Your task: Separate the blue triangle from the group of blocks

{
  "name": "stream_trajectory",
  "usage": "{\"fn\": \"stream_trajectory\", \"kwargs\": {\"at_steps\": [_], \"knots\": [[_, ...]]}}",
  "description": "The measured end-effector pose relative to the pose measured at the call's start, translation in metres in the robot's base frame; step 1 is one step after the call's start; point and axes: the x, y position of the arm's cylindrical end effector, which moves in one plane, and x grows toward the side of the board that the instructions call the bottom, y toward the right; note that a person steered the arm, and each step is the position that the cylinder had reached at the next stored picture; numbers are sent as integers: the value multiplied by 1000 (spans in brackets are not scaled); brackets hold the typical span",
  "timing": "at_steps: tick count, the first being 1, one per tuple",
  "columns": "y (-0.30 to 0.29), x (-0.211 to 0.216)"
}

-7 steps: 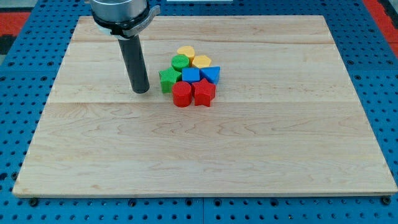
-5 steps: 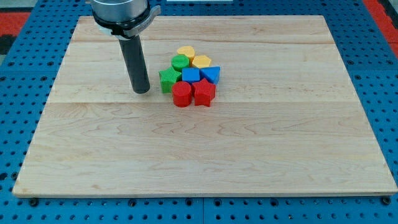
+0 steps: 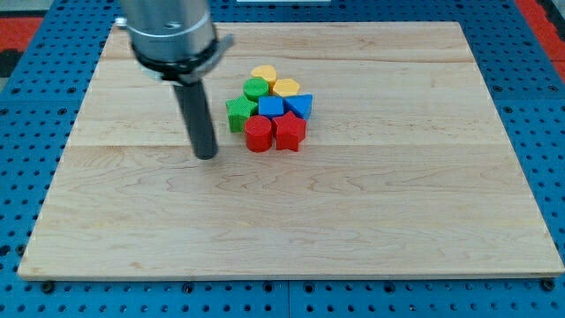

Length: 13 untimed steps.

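The blue triangle (image 3: 301, 106) sits at the right edge of a tight cluster of blocks near the board's centre top. It touches a blue cube (image 3: 271, 107) on its left, a yellow hexagon (image 3: 285, 87) above and a red star (image 3: 290, 131) below. The cluster also holds a red cylinder (image 3: 258, 134), a green star (image 3: 238, 114), a green cylinder (image 3: 255, 87) and a yellow heart (image 3: 263, 74). My tip (image 3: 207, 155) rests on the board left of and slightly below the cluster, apart from the red cylinder and green star.
The wooden board (image 3: 291, 221) lies on a blue pegboard surface (image 3: 26, 106). The arm's grey head (image 3: 168, 35) hangs over the board's top left.
My tip has moved toward the view's bottom, and slightly right, from beside the green star to below its level. The blocks have not moved.
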Motion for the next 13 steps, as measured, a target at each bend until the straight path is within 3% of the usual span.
{"fn": "stream_trajectory", "kwargs": {"at_steps": [2,4,6,8,11,12,13], "knots": [[44,-29],[55,-42],[55,-85],[56,-88],[136,-86],[186,-87],[156,-94]]}}
